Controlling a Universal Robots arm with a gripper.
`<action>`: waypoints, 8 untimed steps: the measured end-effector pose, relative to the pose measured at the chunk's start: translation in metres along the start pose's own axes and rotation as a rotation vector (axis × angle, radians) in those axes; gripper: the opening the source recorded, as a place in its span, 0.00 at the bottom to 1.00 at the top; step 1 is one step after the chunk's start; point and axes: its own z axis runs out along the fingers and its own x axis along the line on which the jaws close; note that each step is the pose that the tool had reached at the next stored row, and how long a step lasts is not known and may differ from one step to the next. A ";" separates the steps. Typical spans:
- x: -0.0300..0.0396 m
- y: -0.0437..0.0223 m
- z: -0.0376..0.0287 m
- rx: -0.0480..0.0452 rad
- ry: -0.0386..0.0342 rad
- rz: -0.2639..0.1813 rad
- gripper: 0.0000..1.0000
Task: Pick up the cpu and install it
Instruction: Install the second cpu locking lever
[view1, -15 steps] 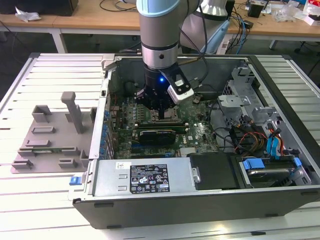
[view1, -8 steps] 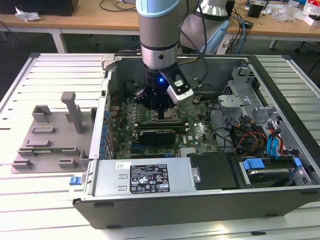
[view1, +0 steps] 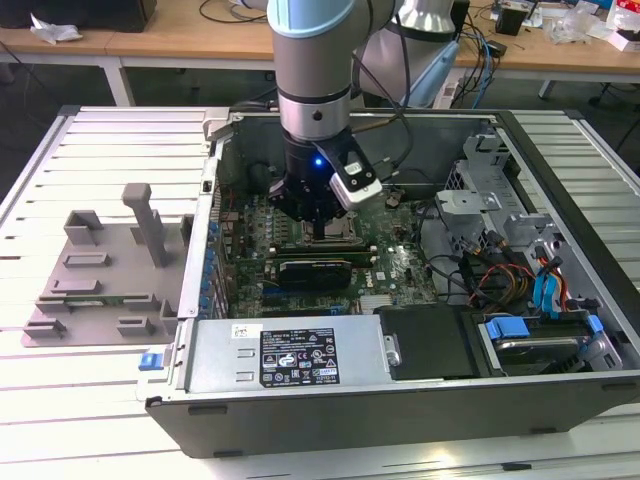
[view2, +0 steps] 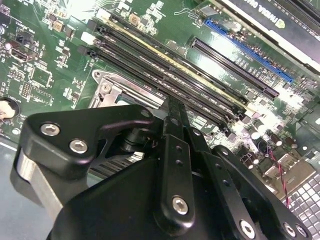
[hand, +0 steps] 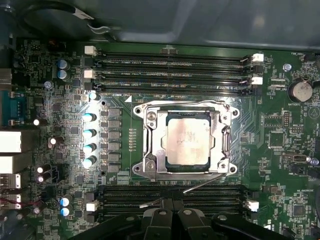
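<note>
closest to the first wrist view's camera, the black gripper hangs low over the green motherboard; its fingers look drawn together with nothing between them. just beyond them lie black memory slots, then the cpu, seated flat inside the silver socket frame, its grey metal top bare. more memory slots follow. farther out, in the exterior view, the open computer case lies on a slatted table, a grey fixture tray beside it toward the exterior view's left.
</note>
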 end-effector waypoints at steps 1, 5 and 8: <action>0.0006 0.0000 0.0001 0.0000 0.0000 0.000 0.11; 0.0036 0.0000 0.0006 0.0003 0.0002 0.000 0.11; 0.0046 0.0001 0.0025 0.0002 0.0000 0.000 0.11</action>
